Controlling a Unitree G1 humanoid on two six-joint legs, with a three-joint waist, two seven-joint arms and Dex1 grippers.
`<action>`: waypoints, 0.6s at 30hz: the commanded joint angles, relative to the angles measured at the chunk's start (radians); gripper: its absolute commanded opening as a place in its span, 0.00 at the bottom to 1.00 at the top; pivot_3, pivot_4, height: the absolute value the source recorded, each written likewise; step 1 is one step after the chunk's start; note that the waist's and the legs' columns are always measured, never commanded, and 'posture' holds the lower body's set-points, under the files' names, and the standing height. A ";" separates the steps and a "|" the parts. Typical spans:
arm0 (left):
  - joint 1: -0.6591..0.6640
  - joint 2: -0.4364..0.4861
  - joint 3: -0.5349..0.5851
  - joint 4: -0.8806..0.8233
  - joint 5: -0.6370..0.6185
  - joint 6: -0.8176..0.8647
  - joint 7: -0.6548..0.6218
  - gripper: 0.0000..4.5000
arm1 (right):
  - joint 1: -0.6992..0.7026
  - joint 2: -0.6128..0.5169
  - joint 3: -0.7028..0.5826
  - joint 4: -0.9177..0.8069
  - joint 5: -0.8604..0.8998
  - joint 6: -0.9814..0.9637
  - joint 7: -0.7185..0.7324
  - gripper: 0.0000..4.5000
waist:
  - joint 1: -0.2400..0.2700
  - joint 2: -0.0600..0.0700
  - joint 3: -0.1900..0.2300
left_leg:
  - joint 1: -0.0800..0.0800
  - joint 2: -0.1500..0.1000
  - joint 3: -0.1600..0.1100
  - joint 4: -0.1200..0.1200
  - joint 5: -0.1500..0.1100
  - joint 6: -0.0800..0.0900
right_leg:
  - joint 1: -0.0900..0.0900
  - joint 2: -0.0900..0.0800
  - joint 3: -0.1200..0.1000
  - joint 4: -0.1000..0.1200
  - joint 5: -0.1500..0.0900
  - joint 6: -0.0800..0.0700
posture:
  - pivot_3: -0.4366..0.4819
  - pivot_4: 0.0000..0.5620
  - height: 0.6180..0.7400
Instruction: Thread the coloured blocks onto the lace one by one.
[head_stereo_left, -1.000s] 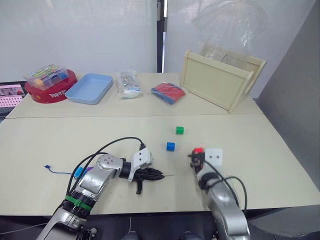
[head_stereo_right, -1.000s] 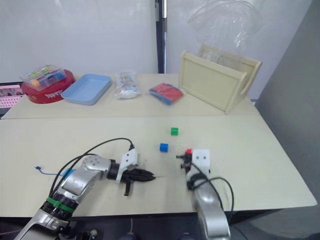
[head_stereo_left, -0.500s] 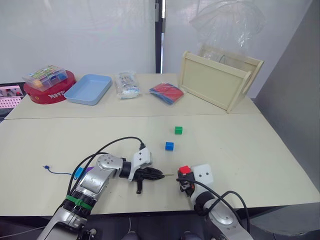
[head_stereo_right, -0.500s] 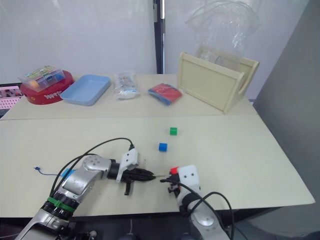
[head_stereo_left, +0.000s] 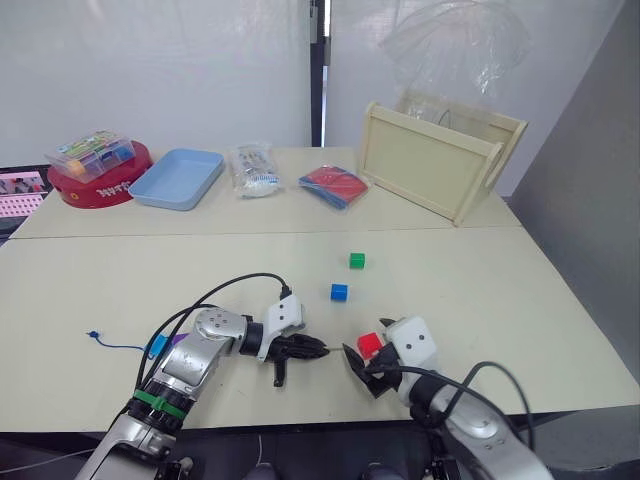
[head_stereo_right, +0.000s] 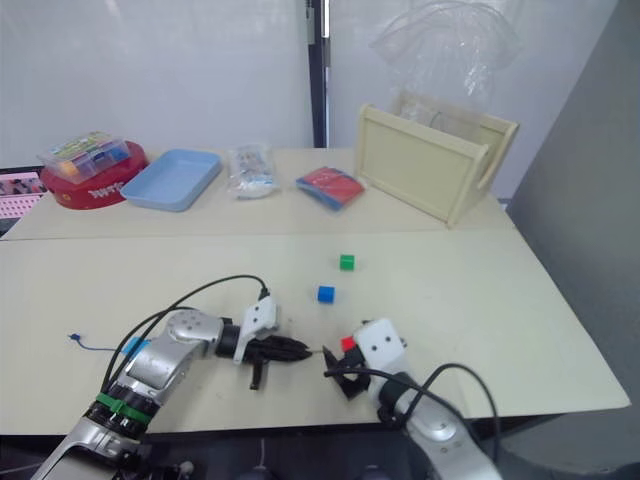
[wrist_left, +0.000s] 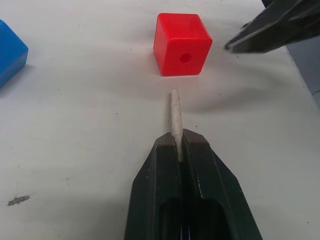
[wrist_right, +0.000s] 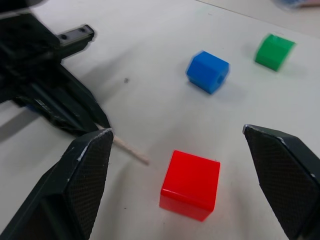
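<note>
The red block (wrist_left: 181, 44) lay on the bench (head_stereo_left: 500, 280), its hole facing the pale stiff tip of the lace (wrist_left: 175, 112). The tip pointed straight at that hole but stayed just apart from it. The left tool (head_stereo_left: 318, 350) was closed tight on the lace just behind the tip. From there the dark-blue lace ran back toward 9 o'clock over the bench, to its small knot (head_stereo_left: 93, 335) well apart from the arm. A cyan block (head_stereo_left: 157, 346) and a purple one beside it were near the left arm, partly hidden.

The right tool (wrist_right: 187, 170) stood wide, one finger on each side of the red block, and touched neither the block nor the lace. The blue block (head_stereo_left: 340, 292) lay near the red one, toward 11 o'clock, and the green block (head_stereo_left: 357, 260) was a little farther, toward 12 o'clock.

At the far edge stood a wooden box (head_stereo_left: 435, 160), a light blue tray (head_stereo_left: 180, 177) and a clear box of coloured pieces (head_stereo_left: 92, 153).
</note>
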 joint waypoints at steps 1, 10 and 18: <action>0.005 -0.002 0.010 -0.018 0.000 -0.004 0.009 0.00 | -0.087 -0.123 -0.061 -0.016 0.141 0.075 0.188 0.99 | 0.000 0.000 0.000 | 0.000 0.000 0.000 0.000 0.000 0.000 | 0.000 0.000 0.000 0.000 0.000 0.000 | 0.48 0.27 1.00; 0.028 0.017 0.017 -0.089 -0.022 0.044 0.011 0.00 | -0.347 -0.422 0.036 0.332 0.110 -0.177 0.580 0.99 | -0.001 0.000 0.000 | 0.000 0.000 0.000 0.002 0.000 0.000 | 0.001 0.000 0.000 -0.001 0.000 0.000 | 0.48 0.27 1.00; 0.027 0.057 0.031 -0.192 -0.051 0.164 0.027 0.00 | -0.497 -0.347 0.156 0.727 0.006 -0.492 0.774 0.99 | 0.003 0.000 0.000 | -0.001 0.000 0.000 0.002 0.000 0.000 | 0.001 0.000 0.000 -0.001 0.000 0.000 | 0.48 0.27 1.00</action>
